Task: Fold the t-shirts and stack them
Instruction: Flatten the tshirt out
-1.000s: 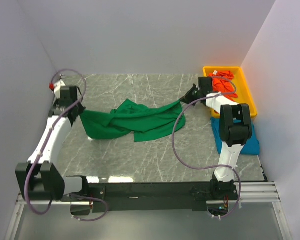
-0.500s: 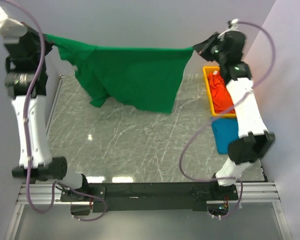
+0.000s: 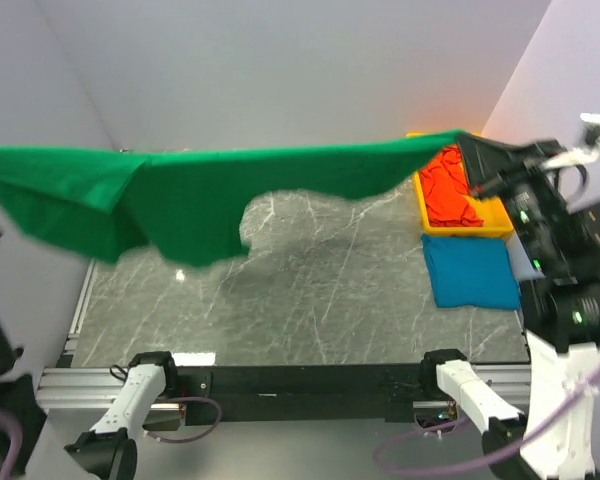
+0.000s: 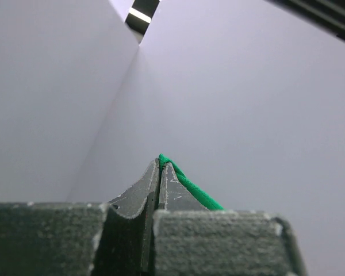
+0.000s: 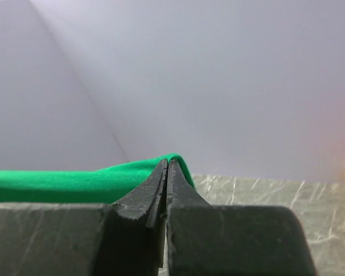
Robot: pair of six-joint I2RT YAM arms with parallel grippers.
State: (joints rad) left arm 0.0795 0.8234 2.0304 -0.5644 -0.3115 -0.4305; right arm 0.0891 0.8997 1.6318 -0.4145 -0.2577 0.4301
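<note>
Grey marbled table (image 3: 330,300) and bare pale walls frame the green t-shirt (image 3: 180,200), which hangs in the air as a wide band strung between the two grippers, well above the surface. One bunched part sags below the taut top edge nearer the left gripper's end. The cloth looks light, limp and not slippery, so I judge it will drape wherever it is let down and wants holding at two spread points on one edge, as now. The left gripper (image 4: 160,164) has its fingers pressed together on a thin fold of green, and the right gripper (image 5: 168,164) likewise pinches an edge of the same shirt at its tips. Below and just beyond the right gripper sits the yellow bin (image 3: 470,230) with the orange-red t-shirt (image 3: 448,190) crumpled inside. Nearer that arm's base the blue t-shirt (image 3: 470,275) lies folded flat on the table. Half a second back the shirt hung farther off and lower, with both arms plainly in the overhead view; now it is raised and pulled wider, and the left arm has gone almost out of frame.
</note>
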